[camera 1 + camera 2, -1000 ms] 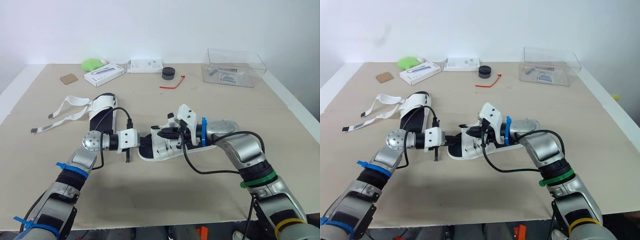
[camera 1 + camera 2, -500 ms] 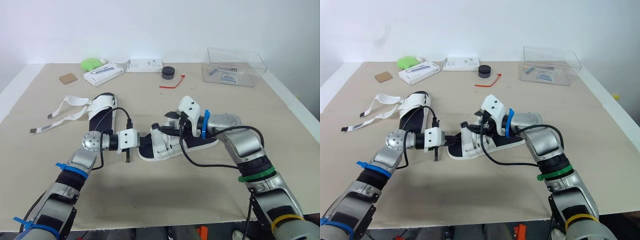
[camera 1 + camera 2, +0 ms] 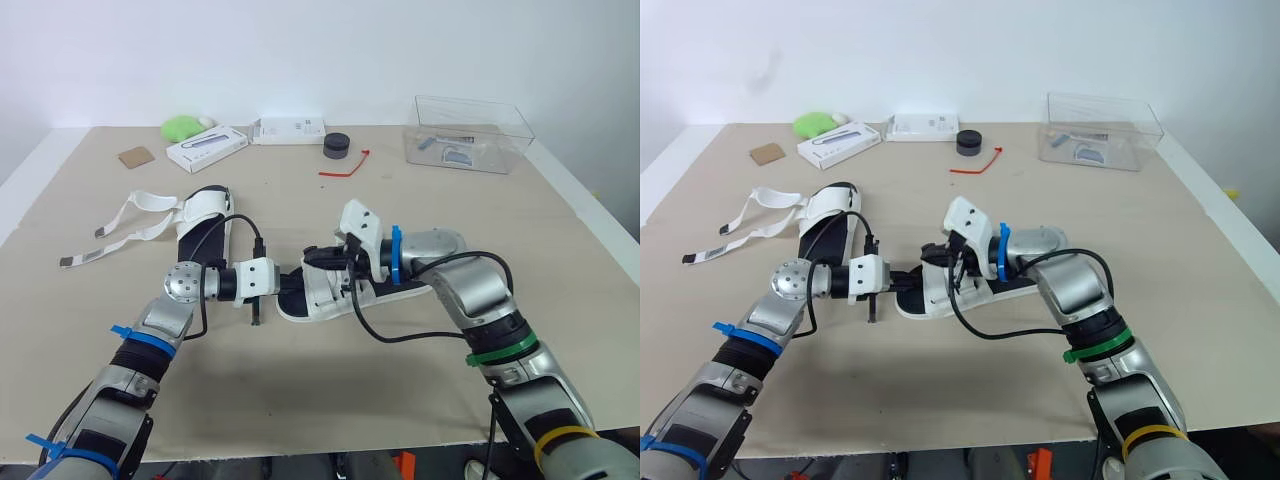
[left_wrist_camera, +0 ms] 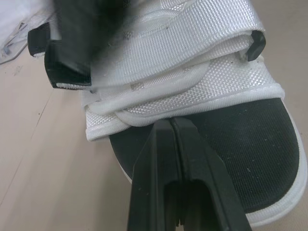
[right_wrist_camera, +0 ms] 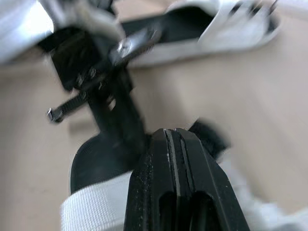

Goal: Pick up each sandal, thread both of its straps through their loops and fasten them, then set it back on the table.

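Right gripper (image 3: 312, 258) now sits further left than before, over the middle sandal (image 3: 325, 296) on the table (image 3: 420, 210), fingers pinched together — the left gripper (image 3: 290, 282) at its toe is pinched tight too — and its straps look nearly done, while the left sandal (image 3: 205, 225) lies with straps loose.

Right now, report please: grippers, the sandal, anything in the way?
Left gripper shut, at toe strap of near sandal. Right gripper shut, over its straps. Second sandal apart at left, straps unfastened, not in the way.
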Action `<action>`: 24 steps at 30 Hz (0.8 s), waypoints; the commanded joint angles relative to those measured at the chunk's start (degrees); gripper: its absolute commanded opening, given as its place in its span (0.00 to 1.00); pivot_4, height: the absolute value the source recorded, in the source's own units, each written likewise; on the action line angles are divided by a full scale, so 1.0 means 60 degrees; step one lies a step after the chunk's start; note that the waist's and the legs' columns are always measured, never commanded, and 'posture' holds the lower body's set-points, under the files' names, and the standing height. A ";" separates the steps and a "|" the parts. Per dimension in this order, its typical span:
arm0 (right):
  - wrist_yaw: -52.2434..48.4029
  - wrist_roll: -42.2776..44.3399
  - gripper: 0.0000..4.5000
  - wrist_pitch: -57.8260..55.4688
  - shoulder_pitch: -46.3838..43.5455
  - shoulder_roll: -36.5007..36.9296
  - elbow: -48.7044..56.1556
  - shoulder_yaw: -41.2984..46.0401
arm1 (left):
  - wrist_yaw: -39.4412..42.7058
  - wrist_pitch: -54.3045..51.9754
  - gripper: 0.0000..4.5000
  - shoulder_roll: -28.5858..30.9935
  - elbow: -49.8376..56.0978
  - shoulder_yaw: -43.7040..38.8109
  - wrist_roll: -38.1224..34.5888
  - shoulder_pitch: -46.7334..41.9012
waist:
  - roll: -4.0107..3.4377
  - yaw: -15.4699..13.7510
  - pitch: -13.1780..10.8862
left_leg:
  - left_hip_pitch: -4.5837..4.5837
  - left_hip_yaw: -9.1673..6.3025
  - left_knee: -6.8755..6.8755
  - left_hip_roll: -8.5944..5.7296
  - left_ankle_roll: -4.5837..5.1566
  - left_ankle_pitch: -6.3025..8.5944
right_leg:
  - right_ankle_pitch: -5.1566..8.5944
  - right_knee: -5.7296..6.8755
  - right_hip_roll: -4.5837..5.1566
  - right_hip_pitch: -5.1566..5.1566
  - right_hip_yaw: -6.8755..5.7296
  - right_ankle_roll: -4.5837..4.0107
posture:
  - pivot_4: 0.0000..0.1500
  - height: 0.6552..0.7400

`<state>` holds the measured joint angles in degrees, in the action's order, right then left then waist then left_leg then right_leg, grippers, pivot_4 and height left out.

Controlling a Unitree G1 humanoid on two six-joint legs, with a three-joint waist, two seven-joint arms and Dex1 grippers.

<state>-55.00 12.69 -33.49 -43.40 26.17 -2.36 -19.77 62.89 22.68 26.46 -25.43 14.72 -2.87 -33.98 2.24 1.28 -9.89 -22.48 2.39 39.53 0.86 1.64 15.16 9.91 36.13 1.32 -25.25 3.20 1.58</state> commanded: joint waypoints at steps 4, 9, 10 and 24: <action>0.0234 -0.1163 0.00 0.1272 -0.0872 -0.0156 -0.1464 -0.0287 | -0.0027 0.0051 0.00 -0.0056 0.0004 -0.0015 0.0048 -0.0042 | 0.0000 0.0004 0.0000 | 0.0003 0.0002 0.0001 0.0000 0.0000 0.0000 | 0.0000 0.0000 0.0000 0.0002 -0.0002 0.0002 | 1.00 1.00; 0.0241 -0.1523 0.00 0.1945 -0.1204 -0.0178 -0.1969 -0.0169 | -0.0045 0.0078 0.00 -0.0053 0.0066 0.0023 0.0075 0.0031 | -0.0001 0.0006 0.0000 | 0.0004 0.0004 0.0001 0.0001 0.0000 -0.0002 | -0.0004 0.0001 -0.0001 0.0001 -0.0001 0.0001 | 1.00 1.00; 0.0243 -0.1558 0.00 0.2101 -0.1234 -0.0162 -0.2033 -0.0111 | -0.0049 0.0092 0.00 -0.0049 0.0059 0.0035 0.0089 0.0032 | -0.0001 0.0006 0.0000 | 0.0004 0.0005 0.0001 0.0002 0.0000 -0.0002 | -0.0004 0.0001 -0.0001 0.0000 -0.0001 0.0001 | 1.00 1.00; -0.0166 -0.0494 0.20 0.1491 -0.1169 0.0699 -0.1210 0.1847 | 0.0036 0.0215 0.00 -0.0084 -0.0164 0.0053 0.0117 -0.0096 | -0.0007 -0.0002 -0.0004 | -0.0008 -0.0004 -0.0017 -0.0002 -0.0001 0.0000 | -0.0008 -0.0005 0.0001 -0.0008 -0.0002 -0.0033 | 1.00 1.00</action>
<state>-56.00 8.39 -24.61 -49.77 29.08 -10.93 -12.04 62.91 23.76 25.97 -25.94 14.81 -2.70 -34.19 2.20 1.28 -9.92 -22.53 2.37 39.43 0.85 1.63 15.16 9.87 36.10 1.32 -25.30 3.18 1.39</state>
